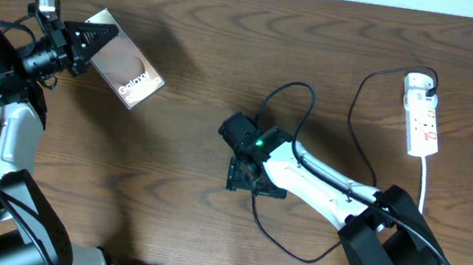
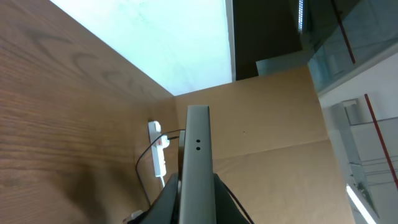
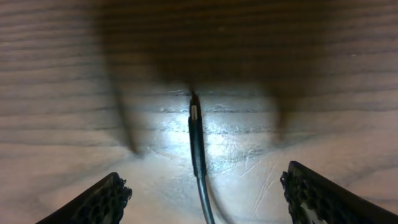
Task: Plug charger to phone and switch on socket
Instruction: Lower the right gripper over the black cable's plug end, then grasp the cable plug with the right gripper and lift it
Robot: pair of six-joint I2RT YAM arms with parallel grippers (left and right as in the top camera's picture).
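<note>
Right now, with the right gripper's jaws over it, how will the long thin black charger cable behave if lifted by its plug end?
Probably floppy: the long thin black charger cable lies in loose loops. Likely light, being so thin. Its narrow plug end could twist in a grip.

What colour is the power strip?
The power strip is white, with small red marks; the overhead view shows it best.

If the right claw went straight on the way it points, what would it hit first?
Probably the charger, whose plug end lies on the table ahead, between the open fingers of the right gripper; depth is unclear.
</note>
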